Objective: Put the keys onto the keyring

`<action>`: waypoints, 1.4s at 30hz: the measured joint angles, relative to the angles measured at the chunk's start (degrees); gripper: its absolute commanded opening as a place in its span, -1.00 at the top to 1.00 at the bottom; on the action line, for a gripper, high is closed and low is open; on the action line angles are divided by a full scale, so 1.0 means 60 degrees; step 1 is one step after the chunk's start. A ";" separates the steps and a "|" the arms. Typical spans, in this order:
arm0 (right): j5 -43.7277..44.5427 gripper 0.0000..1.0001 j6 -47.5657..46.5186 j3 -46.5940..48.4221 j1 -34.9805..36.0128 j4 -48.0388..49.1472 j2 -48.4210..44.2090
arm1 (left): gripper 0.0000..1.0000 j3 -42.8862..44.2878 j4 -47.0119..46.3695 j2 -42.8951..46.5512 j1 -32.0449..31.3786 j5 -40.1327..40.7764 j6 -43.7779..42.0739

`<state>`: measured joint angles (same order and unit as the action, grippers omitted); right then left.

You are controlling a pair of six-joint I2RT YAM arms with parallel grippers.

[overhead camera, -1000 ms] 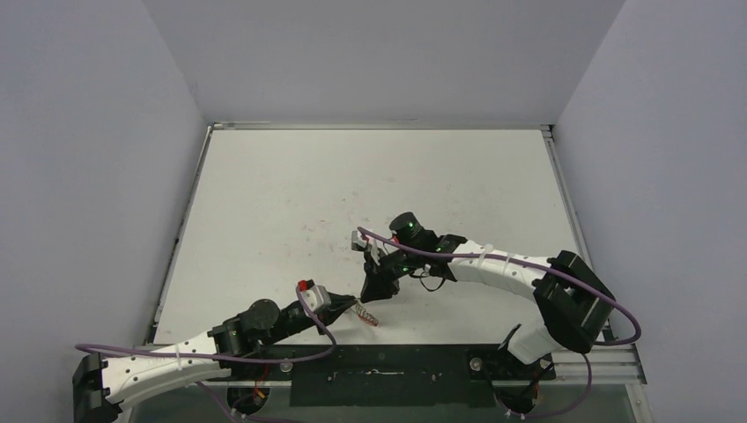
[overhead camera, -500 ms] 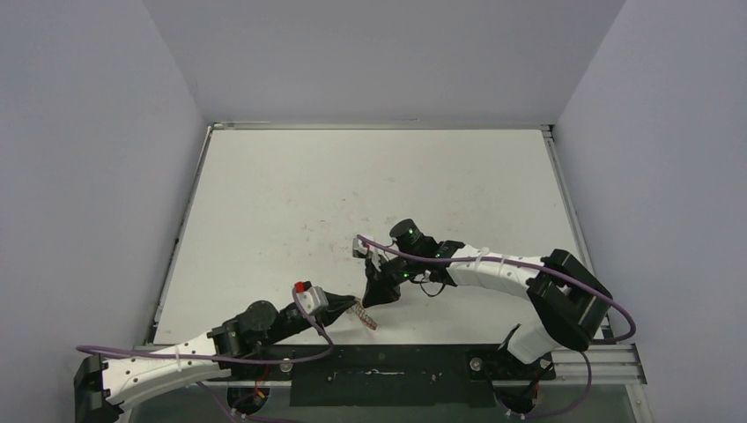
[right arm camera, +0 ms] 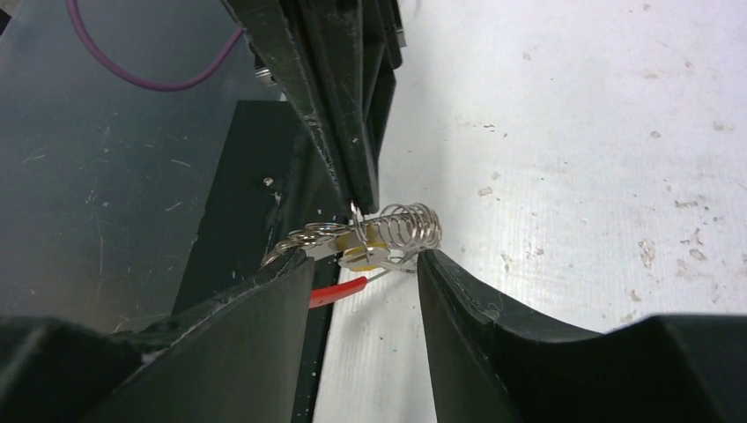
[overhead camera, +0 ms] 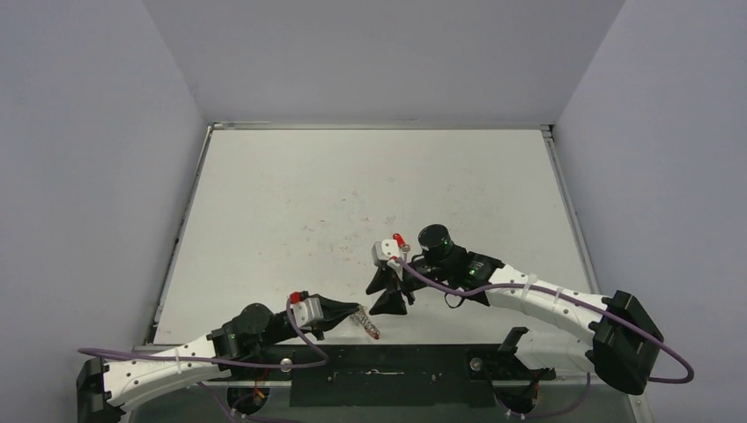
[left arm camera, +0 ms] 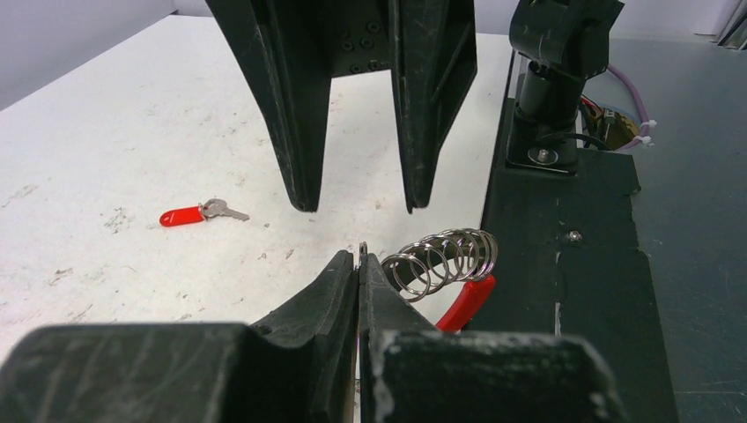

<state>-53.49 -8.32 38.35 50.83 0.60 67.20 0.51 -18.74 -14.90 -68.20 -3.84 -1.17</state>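
Observation:
My left gripper (overhead camera: 352, 310) (left arm camera: 359, 260) is shut on a thin wire end of the keyring (left arm camera: 445, 260), a coil of silver wire with a red sleeve (left arm camera: 462, 304), held in the air near the table's front edge. The keyring also shows in the top view (overhead camera: 367, 323) and the right wrist view (right arm camera: 405, 227). My right gripper (overhead camera: 386, 295) (right arm camera: 366, 260) is open, both fingers short of the coil. The yellow-headed key (right arm camera: 368, 249) hangs at the coil, beyond my right fingertips. The red-headed key (left arm camera: 189, 214) lies flat on the white table beyond them.
The black base plate (overhead camera: 379, 366) (left arm camera: 564, 264) runs along the table's near edge, right beside the keyring. A black arm mount with cables (left arm camera: 551, 79) stands on it. Grey walls close in the white table (overhead camera: 352, 185) on three sides.
My right arm has swung to the right and its wrist has moved right and down, with the open fingers still at the keyring. My left gripper has shifted slightly toward the front edge with the keyring.

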 measured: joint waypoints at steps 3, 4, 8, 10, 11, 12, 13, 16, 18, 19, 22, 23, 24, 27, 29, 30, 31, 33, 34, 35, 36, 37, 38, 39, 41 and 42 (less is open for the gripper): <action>-0.0025 0.22 -0.0160 -0.0033 0.0233 0.0047 0.0029 | 1.00 -0.0007 -0.0160 -0.0058 0.0000 -0.0109 -0.0062; -0.0025 0.30 -0.0211 -0.0033 0.0277 0.0047 0.0073 | 1.00 -0.0007 -0.0211 -0.0087 0.0000 -0.0146 -0.0087; 0.0018 0.56 -0.0353 -0.0033 0.0474 0.0033 0.0470 | 1.00 -0.0007 -0.0280 -0.0186 0.0000 -0.0222 -0.0135; 0.0062 0.72 -0.0408 -0.0033 0.0503 0.0011 0.0725 | 1.00 -0.0007 -0.0280 -0.0215 0.0000 -0.0244 -0.0142; 0.0095 0.79 -0.0437 -0.0033 0.0514 -0.0022 0.0816 | 1.00 -0.0007 -0.0280 -0.0219 0.0000 -0.0255 -0.0146; 0.0120 0.87 -0.0470 -0.0033 0.0528 -0.0058 0.0885 | 1.00 -0.0007 -0.0277 -0.0219 0.0000 -0.0266 -0.0149; 0.0146 0.95 -0.0503 -0.0033 0.0528 -0.0076 0.0918 | 1.00 -0.0007 -0.0280 -0.0219 0.0000 -0.0273 -0.0157; 0.0259 1.00 -0.0565 -0.0033 0.0528 -0.0117 0.0936 | 1.00 -0.0007 -0.0280 -0.0226 0.0000 -0.0295 -0.0175; 0.0313 1.00 -0.0572 -0.0033 0.0528 -0.0117 0.0951 | 1.00 -0.0007 -0.0280 -0.0229 0.0000 -0.0306 -0.0182; 0.0342 1.00 -0.0568 -0.0033 0.0528 -0.0117 0.0965 | 1.00 -0.0007 -0.0280 -0.0233 0.0000 -0.0313 -0.0182; 0.0386 1.00 -0.0503 -0.0033 0.0532 -0.0098 0.0980 | 1.00 -0.0007 -0.0288 -0.0248 0.0000 -0.0342 -0.0200; 0.0401 1.00 -0.0477 -0.0040 0.0532 -0.0051 0.0987 | 1.00 -0.0007 -0.0299 -0.0248 0.0000 -0.0346 -0.0204; 0.0419 1.00 -0.0455 -0.0040 0.0532 -0.0011 0.0994 | 1.00 -0.0007 -0.0324 -0.0248 0.0000 -0.0346 -0.0208; 0.0470 1.00 -0.0401 -0.0066 0.0539 0.0146 0.1089 | 1.00 -0.0007 -0.0361 -0.0248 0.0000 -0.0346 -0.0211; 0.0521 1.00 -0.0390 -0.0084 0.0550 0.0215 0.1202 | 1.00 -0.0007 -0.0368 -0.0266 0.0000 -0.0346 -0.0215; 0.0532 1.00 -0.0390 -0.0084 0.0565 0.0251 0.1253 | 1.00 -0.0007 -0.0364 -0.0291 0.0000 -0.0346 -0.0215; 0.0557 1.00 -0.0390 -0.0084 0.0583 0.0259 0.1282 | 1.00 -0.0007 -0.0361 -0.0310 0.0000 -0.0342 -0.0219; 0.0663 0.92 -0.0393 -0.0084 0.0623 0.0259 0.1308 | 1.00 -0.0007 -0.0353 -0.0324 0.0000 -0.0346 -0.0237; 0.0761 0.71 -0.0393 -0.0084 0.0641 0.0255 0.1308 | 1.00 -0.0007 -0.0357 -0.0321 0.0000 -0.0342 -0.0244; 0.0863 0.49 -0.0390 -0.0084 0.0648 0.0237 0.1308 | 1.00 -0.0007 -0.0364 -0.0313 0.0000 -0.0339 -0.0248; 0.1067 0.37 -0.0372 -0.0084 0.0652 0.0200 0.1308 | 1.00 -0.0007 -0.0368 -0.0291 0.0000 -0.0335 -0.0248; 0.1209 0.24 -0.0270 -0.0091 0.0645 0.0175 0.1293 | 1.00 -0.0007 -0.0368 -0.0270 0.0000 -0.0310 -0.0251; 0.1450 0.08 -0.0229 -0.0113 0.0623 0.0160 0.1235 | 1.00 -0.0007 -0.0357 -0.0244 0.0000 -0.0251 -0.0255; 0.1676 -0.09 -0.0182 -0.0142 0.0583 0.0117 0.1137 | 1.00 -0.0007 -0.0335 -0.0219 0.0000 -0.0171 -0.0262; 0.2146 -0.49 -0.0011 -0.0229 0.0408 0.0069 0.0765 | 1.00 0.0000 -0.0229 -0.0168 0.0000 0.0069 -0.0288; 0.2415 -0.61 0.0087 -0.0291 0.0288 0.0058 0.0503 | 1.00 0.0029 -0.0117 -0.0160 0.0000 0.0222 -0.0328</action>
<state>-39.00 -7.79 36.60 52.56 0.95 70.22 0.69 -19.44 -15.86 -68.20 -2.50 -3.14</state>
